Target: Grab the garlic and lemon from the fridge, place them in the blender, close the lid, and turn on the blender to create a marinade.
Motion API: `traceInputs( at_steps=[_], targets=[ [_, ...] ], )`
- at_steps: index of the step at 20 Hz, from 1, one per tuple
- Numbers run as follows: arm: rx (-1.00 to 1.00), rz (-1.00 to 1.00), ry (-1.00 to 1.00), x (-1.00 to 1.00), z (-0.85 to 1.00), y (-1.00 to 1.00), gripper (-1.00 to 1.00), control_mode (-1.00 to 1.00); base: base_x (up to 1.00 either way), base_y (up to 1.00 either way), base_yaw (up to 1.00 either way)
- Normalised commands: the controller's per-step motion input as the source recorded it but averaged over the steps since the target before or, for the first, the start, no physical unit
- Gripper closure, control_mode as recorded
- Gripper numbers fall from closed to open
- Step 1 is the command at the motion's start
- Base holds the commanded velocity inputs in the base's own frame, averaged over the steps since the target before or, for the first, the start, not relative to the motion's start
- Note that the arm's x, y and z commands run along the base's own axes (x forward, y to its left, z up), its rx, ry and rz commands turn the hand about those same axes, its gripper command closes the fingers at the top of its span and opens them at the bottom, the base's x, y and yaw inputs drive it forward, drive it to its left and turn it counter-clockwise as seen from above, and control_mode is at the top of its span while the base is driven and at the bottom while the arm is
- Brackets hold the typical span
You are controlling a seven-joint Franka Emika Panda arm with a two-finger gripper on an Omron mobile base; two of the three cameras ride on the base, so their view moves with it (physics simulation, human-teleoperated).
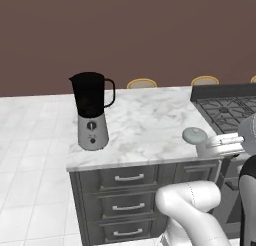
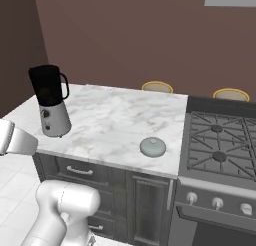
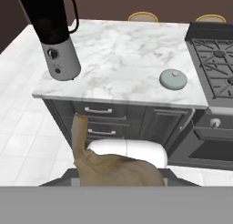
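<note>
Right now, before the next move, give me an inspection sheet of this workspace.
Surface: marble counter, bare between the job's things.
Job's things: blender upright at the counter's left end, jar uncovered; lid lying on the counter by the stove; garlic held close under the hand camera.
Clutter: nothing seen.
Grippers: claw shut on the garlic, in front of the counter.
Cables: nothing seen.
Surroundings: gas stove to the right, drawers below, stools behind.

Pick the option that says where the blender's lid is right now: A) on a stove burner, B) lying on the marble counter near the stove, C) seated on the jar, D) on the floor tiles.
B: the lid lies on the marble counter beside the stove, and the blender jar stands open.
</note>
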Motion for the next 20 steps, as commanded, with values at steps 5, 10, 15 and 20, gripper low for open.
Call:
traceInputs(
  at_steps=[5, 10, 15, 20],
  targets=[
    [0.00, 0.00, 0.00, 0.00, 0.00, 0.00, 1.00, 1.00, 0.38, 0.00, 0.00],
    [0.00, 0.00, 0.00, 0.00, 0.00, 0.00, 1.00, 1.00, 0.34, 0.00, 0.00],
    [0.00, 0.00, 0.00, 0.00, 0.00, 0.00, 1.00, 1.00, 0.23, 0.00, 0.00],
    [0.00, 0.00, 0.00, 0.00, 0.00, 0.00, 1.00, 1.00, 0.01, 0.00, 0.00]
  ],
)
